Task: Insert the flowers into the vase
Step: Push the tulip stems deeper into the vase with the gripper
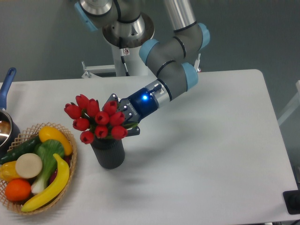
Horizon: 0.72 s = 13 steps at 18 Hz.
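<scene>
So the flowers [96, 119] are sitting right on top of the vase [108, 152], red buds bunched over its mouth and spilling out wider than the vase, mostly toward the left side. The stems are hidden behind the buds, so how deep they go into the vase is hard to say. The gripper [123, 121] comes in from the right at a slant, its dark fingers pressed up against the right side of the bunch just above the vase rim, and it looks clamped on the flowers, though the buds cover most of the fingertips. A blue light glows on the wrist behind it. The vase stands upright on the white table [211, 154], just right of a wicker basket [70, 173] full of fruit and vegetables. A blue-handled pot [5, 108] peeks in at the left edge.
</scene>
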Tool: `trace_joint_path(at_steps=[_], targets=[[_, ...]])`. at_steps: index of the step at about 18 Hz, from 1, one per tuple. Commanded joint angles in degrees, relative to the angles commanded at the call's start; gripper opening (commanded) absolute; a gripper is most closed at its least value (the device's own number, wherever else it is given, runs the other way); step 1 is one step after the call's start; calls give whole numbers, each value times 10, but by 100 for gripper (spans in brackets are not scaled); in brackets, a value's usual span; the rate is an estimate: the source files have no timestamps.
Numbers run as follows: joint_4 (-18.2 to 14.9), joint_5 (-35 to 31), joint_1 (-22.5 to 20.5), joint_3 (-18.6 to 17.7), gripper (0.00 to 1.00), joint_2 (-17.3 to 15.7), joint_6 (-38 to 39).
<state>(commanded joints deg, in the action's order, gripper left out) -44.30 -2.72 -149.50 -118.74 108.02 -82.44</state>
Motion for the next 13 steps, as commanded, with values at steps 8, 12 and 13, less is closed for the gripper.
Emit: trace_joint_path(at_steps=[8,12,13], targets=[[1,0,-3,0,53,-1,-1],[1,-1,-4,0,53,-3,-3],[1,-1,-4,1,54,-3,-4]])
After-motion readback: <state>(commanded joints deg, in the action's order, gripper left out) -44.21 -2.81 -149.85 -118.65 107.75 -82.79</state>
